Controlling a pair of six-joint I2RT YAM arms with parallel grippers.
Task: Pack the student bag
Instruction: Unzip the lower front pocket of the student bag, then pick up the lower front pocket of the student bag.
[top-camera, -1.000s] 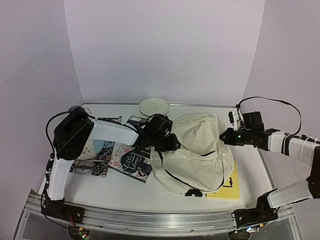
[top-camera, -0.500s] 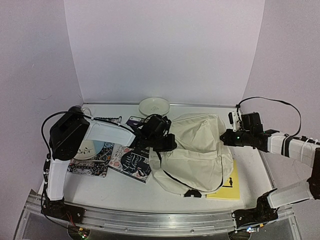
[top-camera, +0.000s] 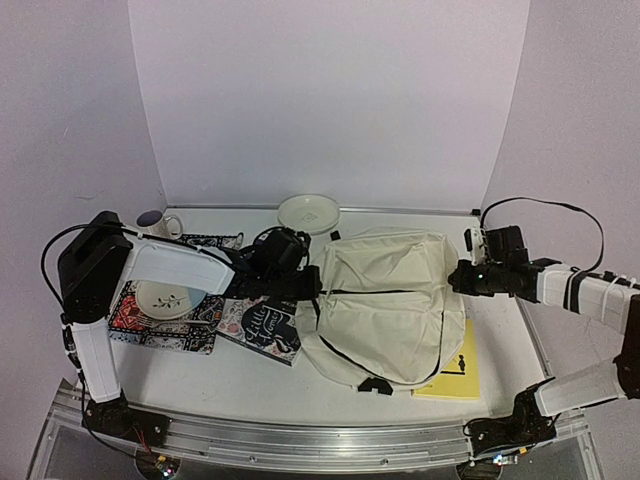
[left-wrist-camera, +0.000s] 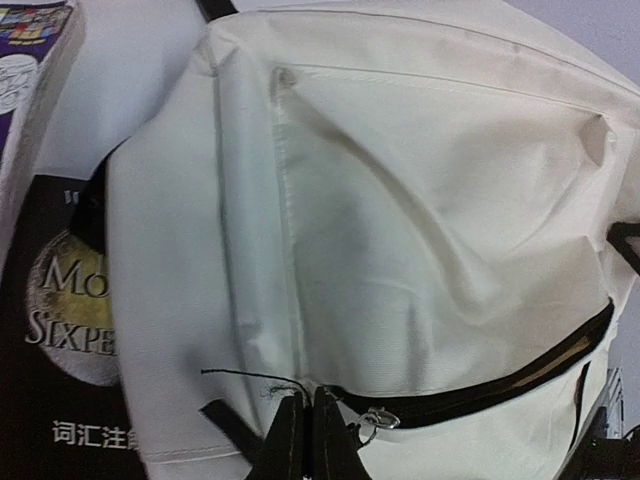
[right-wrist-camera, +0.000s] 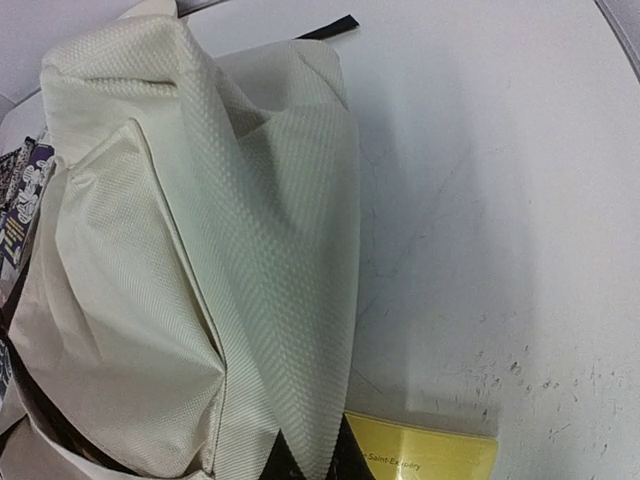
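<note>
The bag is lying mid-table, zipper part open. Left gripper is pinching it at the zipper; right gripper is clamping its side fabric. Books are lying outside, so packing seems hardly begun.

Black book in the left wrist view carried pale lettering "MO" over "SIXPE", with Chinese characters "词汇注" lower on the cover; the rest of each line was hidden under the student bag. Yellow book in the right wrist view showed small print reading roughly "Saint-Exupéry", partly blurred. Dark book in the top view had white script that looked like "Little Women"; other print was too small to read.
</note>
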